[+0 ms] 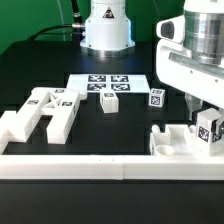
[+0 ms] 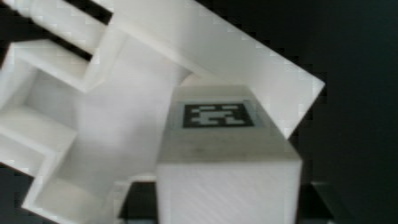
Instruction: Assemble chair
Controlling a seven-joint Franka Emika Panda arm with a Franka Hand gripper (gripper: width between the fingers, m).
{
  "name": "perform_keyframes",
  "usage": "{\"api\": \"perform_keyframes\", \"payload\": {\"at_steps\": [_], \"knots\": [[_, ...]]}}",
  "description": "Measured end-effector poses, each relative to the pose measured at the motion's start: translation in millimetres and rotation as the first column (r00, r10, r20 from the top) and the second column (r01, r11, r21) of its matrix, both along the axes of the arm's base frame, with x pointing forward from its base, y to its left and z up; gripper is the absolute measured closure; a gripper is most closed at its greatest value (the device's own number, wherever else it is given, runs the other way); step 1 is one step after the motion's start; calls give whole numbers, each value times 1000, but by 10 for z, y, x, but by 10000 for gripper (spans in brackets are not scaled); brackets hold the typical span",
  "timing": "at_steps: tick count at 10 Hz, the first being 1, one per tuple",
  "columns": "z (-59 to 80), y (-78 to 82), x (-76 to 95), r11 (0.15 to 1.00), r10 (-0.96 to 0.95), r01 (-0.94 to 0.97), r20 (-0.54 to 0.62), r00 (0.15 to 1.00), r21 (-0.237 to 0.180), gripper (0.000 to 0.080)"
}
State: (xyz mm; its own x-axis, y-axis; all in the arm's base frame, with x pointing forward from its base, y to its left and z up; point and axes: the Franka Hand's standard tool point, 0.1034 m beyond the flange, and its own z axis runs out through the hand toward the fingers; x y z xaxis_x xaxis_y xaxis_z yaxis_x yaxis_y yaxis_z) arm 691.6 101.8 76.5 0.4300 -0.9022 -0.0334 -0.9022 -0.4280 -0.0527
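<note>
On the exterior view's right, the end effector (image 1: pixel 204 114) was pinching a white block (image 1: pixel 210 130) with a black-and-white tag, and the block sat right against a boxy white part (image 1: pixel 172 142) by the long white wall (image 1: pixel 90 166). The H-shaped frame (image 1: pixel 45 112) lay on the dark tabletop (image 1: pixel 30 70) at the exterior view's left, well apart from them. Two small pegs (image 1: pixel 110 101) (image 1: pixel 157 97) stood near the marker board (image 1: pixel 110 80).

2 loose pegs (image 1: pixel 110 102), 1 loose H-frame (image 1: pixel 45 112), 1 marker board (image 1: pixel 78 84), 1 border wall (image 1: pixel 60 166).
</note>
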Motion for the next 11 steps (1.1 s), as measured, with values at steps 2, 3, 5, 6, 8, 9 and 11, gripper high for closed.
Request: {"api": "perform_keyframes", "payload": {"at_steps": [2,3,5,6,8,9,11], "knots": [[-2,-6,-9,991,-135,135,-10,991,4,509],[-2,-10,-11,984,-179,179,-14,984,5,509],[-9,7,-19,957,-288,289,-26,957,14,509],[-12,12,-21,968,-251,251,-24,968,13,421],[-1,36,2,976,-216,216,-8,976,18,245],[4,74,1,992,-129,129,0,992,15,170],[24,162,-2,998,68,-68,17,998,9,156]]}}
